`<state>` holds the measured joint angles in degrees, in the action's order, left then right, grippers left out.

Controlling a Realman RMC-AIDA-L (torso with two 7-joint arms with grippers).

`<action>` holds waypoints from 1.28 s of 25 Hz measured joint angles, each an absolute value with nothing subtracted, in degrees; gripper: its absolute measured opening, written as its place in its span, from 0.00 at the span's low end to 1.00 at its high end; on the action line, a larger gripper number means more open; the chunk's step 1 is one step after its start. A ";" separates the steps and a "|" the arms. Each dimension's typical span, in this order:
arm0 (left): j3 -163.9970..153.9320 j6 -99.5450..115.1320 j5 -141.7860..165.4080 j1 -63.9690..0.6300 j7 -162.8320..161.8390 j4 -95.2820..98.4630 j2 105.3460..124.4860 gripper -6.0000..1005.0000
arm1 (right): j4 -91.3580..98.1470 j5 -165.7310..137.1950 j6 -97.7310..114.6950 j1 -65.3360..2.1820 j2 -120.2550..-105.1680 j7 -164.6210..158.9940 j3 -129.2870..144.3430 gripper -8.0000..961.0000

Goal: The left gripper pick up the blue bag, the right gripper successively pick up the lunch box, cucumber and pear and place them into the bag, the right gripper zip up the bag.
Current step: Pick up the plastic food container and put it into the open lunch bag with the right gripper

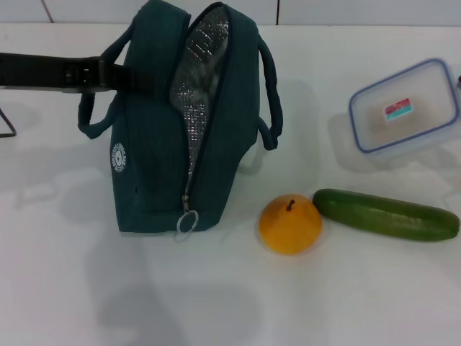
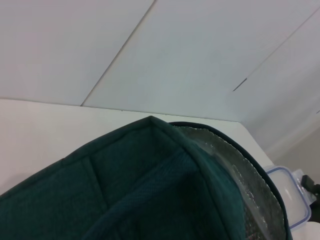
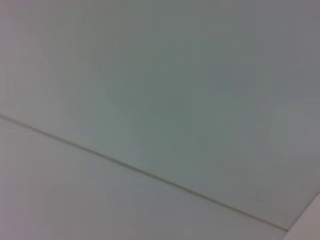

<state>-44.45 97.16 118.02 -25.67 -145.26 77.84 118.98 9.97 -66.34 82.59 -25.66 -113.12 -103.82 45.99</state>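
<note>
Lunch box point(image 1: 405, 107) sticker legible from head view only.

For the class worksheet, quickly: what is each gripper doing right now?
Left gripper: at the blue bag, on its left handle; open or closed cannot be told.
Right gripper: holding the lunch box.

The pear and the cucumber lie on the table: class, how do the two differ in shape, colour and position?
The pear is round and orange-yellow with a short brown stem; the cucumber is long, smooth and dark green. The pear sits nearer the blue bag; the cucumber stretches away to the robot's right, below the lunch box. Both rest on the white table, untouched.
</note>
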 joint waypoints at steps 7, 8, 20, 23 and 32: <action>-44.46 97.17 116.97 -25.67 -145.98 77.78 118.96 0.06 | 9.67 -61.76 86.67 -24.12 -113.45 -107.90 45.87 0.12; -44.47 97.18 116.88 -25.66 -145.99 77.75 118.97 0.06 | 9.67 -60.66 87.99 -23.94 -113.63 -108.98 45.86 0.12; -44.47 97.14 116.67 -27.29 -145.67 75.93 119.06 0.06 | 8.17 -53.23 95.25 -26.22 -115.34 -116.77 46.05 0.12; -44.47 97.03 116.63 -27.95 -145.38 74.61 118.89 0.06 | 6.55 -52.27 95.61 -27.62 -115.41 -117.40 45.97 0.12; -44.51 96.79 116.82 -29.40 -145.29 73.96 118.82 0.07 | 4.79 -49.71 95.15 -31.14 -115.95 -119.26 45.86 0.13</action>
<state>-44.51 96.79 116.82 -29.40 -145.29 73.96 118.82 4.79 -49.71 95.15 -31.14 -115.95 -119.26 45.86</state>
